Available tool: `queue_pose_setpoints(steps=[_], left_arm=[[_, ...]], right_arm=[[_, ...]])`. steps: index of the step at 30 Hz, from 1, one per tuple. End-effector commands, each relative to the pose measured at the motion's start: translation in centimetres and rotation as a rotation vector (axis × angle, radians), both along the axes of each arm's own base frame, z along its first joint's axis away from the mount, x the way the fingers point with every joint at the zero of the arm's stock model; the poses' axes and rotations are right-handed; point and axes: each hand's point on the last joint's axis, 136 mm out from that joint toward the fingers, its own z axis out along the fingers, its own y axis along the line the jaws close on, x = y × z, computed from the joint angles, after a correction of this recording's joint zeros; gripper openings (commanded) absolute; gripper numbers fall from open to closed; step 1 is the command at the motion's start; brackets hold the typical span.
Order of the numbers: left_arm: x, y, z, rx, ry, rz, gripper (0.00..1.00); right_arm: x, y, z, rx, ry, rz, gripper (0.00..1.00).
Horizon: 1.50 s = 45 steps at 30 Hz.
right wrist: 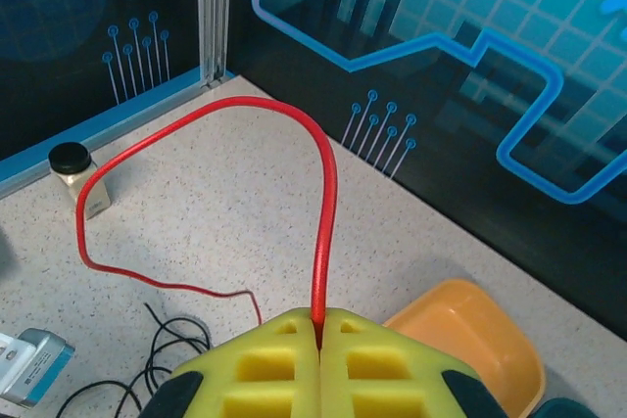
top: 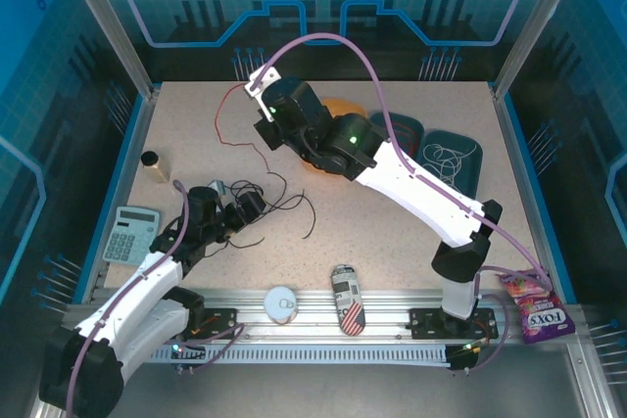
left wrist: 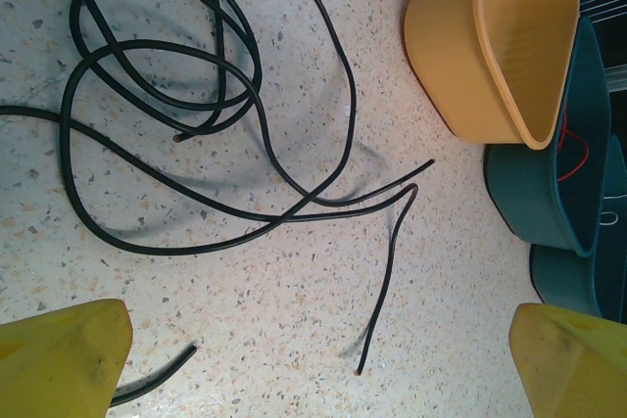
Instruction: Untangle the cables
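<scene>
My right gripper (right wrist: 320,325) is shut on the red cable (right wrist: 328,193), which arches up from the yellow pads and drops left to the table. From above, that gripper (top: 257,85) is held over the far left of the table, and the red cable (top: 223,122) trails down toward the middle. Black cables (left wrist: 167,95) lie in loose, crossing loops on the speckled table. My left gripper (left wrist: 318,369) hovers open above them, its yellow fingertips (left wrist: 59,359) wide apart, with one black cable end between them. In the top view the left gripper (top: 250,205) sits beside the black cables (top: 284,201).
An orange bin (left wrist: 490,36) and a teal bin (left wrist: 549,193) holding a red wire stand at the far right. Another teal bin (top: 472,175) holds white wires. A calculator (top: 132,232) and a small jar (top: 152,165) are at the left. A can (top: 346,299), a white roll (top: 281,302) and a candy bag (top: 534,305) lie along the near rail.
</scene>
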Motion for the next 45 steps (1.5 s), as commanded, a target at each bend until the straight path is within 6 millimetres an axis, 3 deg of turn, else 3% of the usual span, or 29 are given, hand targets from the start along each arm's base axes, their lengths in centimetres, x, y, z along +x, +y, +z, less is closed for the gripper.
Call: queue_pose_setpoints(steps=[1,11,24,33,41,45], left_arm=[[-0.2,0.2,-0.3,-0.006,0.0,0.002,0.99],[-0.1,0.2,-0.2,-0.004,-0.003,0.002,0.99],[-0.1,0.1,-0.3,-0.008,-0.001,0.002,0.99],[0.0,0.1,-0.3,-0.008,-0.001,0.004,0.99],[0.1,0.0,-0.3,-0.012,0.001,0.001,0.99],[0.3,-0.1,-0.2,-0.016,0.002,0.001,0.99]], right_arm=[[-1.0,-1.6,4.3,0.035,-0.087,-0.014,0.0],[-1.4,-4.5,6.9,0.062,-0.13,-0.088,0.0],[-0.8,-9.1,7.5,0.06,-0.141,-0.201,0.0],[0.9,-16.2,7.0,0.064,-0.113,-0.357,0.0],[2.6,-24.3,4.0,0.102,-0.019,-0.531,0.0],[3.5,-27.2,2.0,0.128,0.032,-0.58,0.0]])
